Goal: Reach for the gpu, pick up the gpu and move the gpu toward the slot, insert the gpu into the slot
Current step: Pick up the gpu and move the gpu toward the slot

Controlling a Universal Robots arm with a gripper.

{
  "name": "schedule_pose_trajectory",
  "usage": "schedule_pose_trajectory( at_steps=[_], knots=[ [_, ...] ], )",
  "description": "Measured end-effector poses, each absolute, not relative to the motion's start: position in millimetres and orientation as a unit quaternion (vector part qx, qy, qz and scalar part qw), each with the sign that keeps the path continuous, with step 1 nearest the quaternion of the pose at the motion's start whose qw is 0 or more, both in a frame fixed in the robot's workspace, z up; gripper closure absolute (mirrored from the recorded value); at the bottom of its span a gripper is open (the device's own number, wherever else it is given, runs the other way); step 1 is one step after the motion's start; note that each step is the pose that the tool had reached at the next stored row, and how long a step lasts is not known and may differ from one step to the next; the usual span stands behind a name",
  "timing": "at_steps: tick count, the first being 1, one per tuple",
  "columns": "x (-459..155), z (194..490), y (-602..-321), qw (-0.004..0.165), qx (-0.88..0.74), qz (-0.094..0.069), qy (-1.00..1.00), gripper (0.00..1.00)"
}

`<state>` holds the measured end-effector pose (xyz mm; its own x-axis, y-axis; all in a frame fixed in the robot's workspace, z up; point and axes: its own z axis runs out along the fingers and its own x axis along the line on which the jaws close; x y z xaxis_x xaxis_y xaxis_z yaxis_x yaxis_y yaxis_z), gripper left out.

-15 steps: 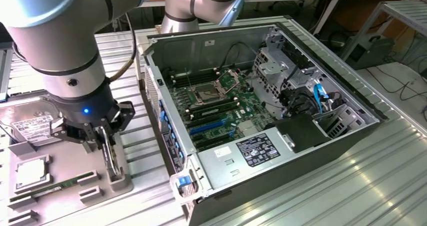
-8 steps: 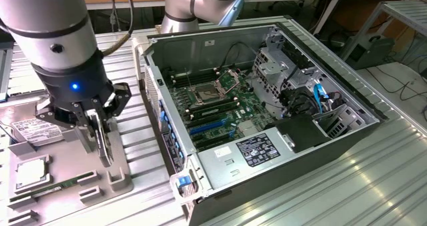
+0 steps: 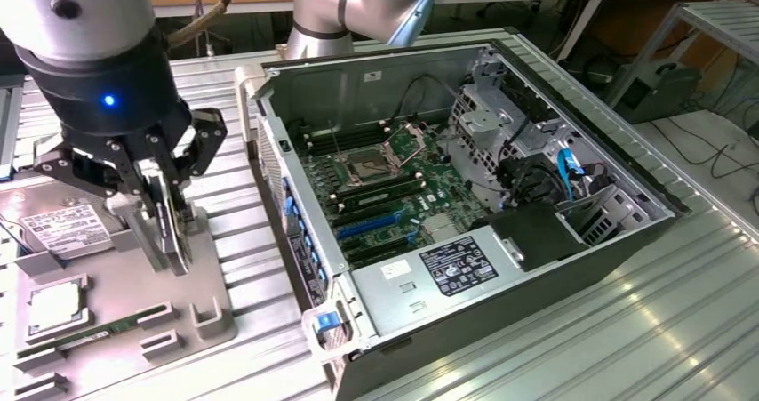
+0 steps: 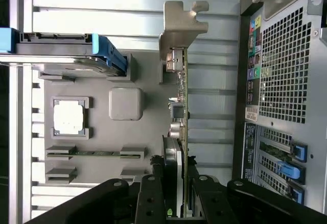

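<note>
While the gripper [image 3: 160, 232] hangs at 9 o'clock in the exterior view, over the grey fixture tray [image 3: 208, 260], its fingers [image 3: 145, 236] are pinched to a narrow gap with the gpu [image 3: 176, 248] clamped between them. Wrist view agrees: gripper [image 4: 176, 203] has one finger on each side of the gpu [image 4: 182, 106]. Card is seen edge-on, standing on its long edge, with the silver end bracket [image 4: 180, 27] at the far end from the fingers. Grip sits at the end opposite the bracket, where a thicker dark block rides on the card's face. Can't tell whether the card's lower edge is clear of the tray [image 4: 145, 132] or touching it. At 9 o'clock from the card on the tray there's a hard drive [image 3: 59, 225] [image 4: 61, 55] with blue end pieces, a processor chip [image 3: 53, 308] [image 4: 69, 118], and a memory stick [image 3: 101, 332] [image 4: 94, 153] lying in its holder, all apart from the card. Open PC case [image 3: 355, 81] [image 4: 286, 71] lies on its side at 3 o'clock from the gripper, beside the tray, with the green motherboard [image 3: 397, 188] facing up. The slot [image 3: 371, 230] is the blue strip on the board, at roughly 6 o'clock from the processor socket [image 3: 362, 163]. The gpu is well apart from the slot, with the case wall between them.
</note>
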<state>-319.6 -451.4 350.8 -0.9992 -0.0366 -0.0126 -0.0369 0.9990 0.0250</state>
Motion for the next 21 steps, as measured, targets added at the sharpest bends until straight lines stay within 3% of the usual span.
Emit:
schedule_pose_trajectory(
  at_steps=[14,21],
  knots=[
    [-320,427,-451,0.006,-0.018,0.013,1.0,0.73],
    [-308,433,-451,0.006,-0.018,0.013,1.0,0.73]
  ],
)
